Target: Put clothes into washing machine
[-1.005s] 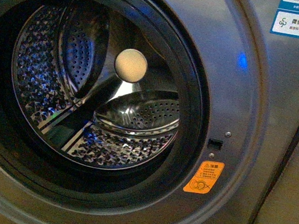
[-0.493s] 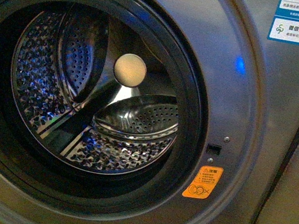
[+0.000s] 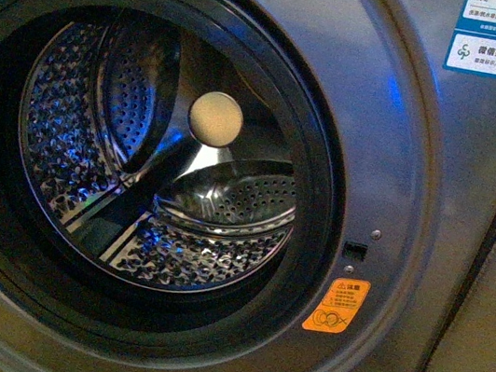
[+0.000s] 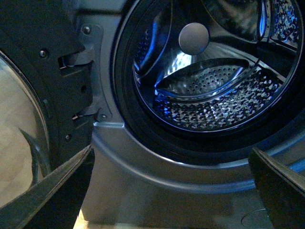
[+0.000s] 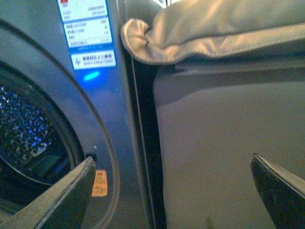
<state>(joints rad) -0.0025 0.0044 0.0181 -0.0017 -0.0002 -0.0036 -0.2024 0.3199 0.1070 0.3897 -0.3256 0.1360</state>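
Observation:
The washing machine point(image 3: 401, 173) is silver-grey and fills the front view. Its black-rimmed porthole stands open onto the perforated steel drum point(image 3: 76, 140), which holds no fabric. The orange sticker point(image 3: 337, 306) and the blue light point(image 3: 393, 91) are right of the porthole. The navy clothes are out of view in every frame. My left gripper point(image 4: 171, 157) is open and empty, low in front of the porthole's bottom rim point(image 4: 190, 162). My right gripper point(image 5: 174, 160) is open and empty, facing the machine's right edge point(image 5: 128, 143). Neither arm shows in the front view.
The machine's dark door point(image 4: 43, 71) with its glass point(image 4: 19, 143) is swung open beside the porthole, on a hinge point(image 4: 90, 47). A grey panel point(image 5: 228, 143) stands right of the machine, with a pale beige padded cloth point(image 5: 214, 28) on top.
The washer sits slightly lower in the front view than a second ago, and the blue glow inside the drum is stronger. Nothing has entered the drum.

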